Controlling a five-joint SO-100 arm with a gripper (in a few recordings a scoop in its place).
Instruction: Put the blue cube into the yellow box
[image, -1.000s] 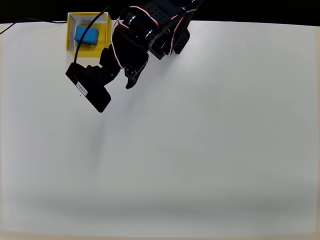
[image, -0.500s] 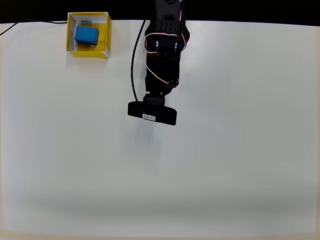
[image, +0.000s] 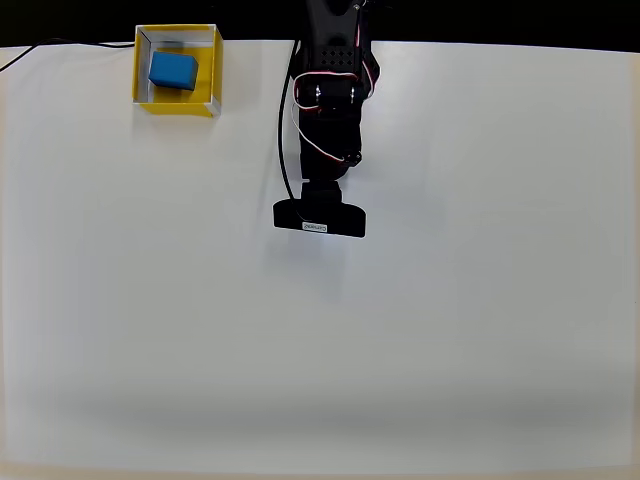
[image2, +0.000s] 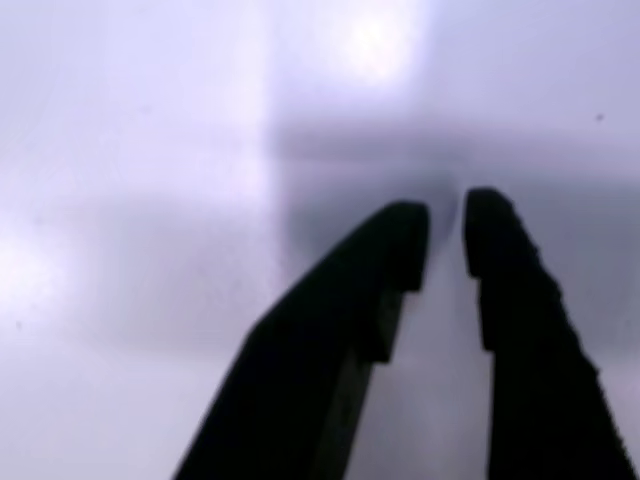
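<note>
1. The cube (image: 173, 70) is a small bright-blue block with plain matte faces. From overhead its top looks slightly wider than deep, and a thin darker band of one side shows along its lower edge.
2. It lies inside the box (image: 211, 68), resting on the floor toward the left of the tray, close to the left wall, with a strip of bare floor on its right.
3. The box is a square open-topped tray with yellow outer sides and thin pale inner walls. It sits at the top left of the white table (image: 450, 330), right at the far edge.
4. A thin black cable (image: 30, 50) runs from the left edge of the overhead view toward the box.
5. The black arm (image: 330, 90) reaches down from the top centre of the overhead view, well to the right of the box, with red and white wires along it. A black bar-shaped camera (image: 320, 218) with a small white label sits crosswise at its lower end.
6. In the wrist view the gripper (image2: 443, 235) shows two dark fingers over bare, blurred table. The tips stand a narrow gap apart with nothing between them, so it is nearly closed and empty.
</note>
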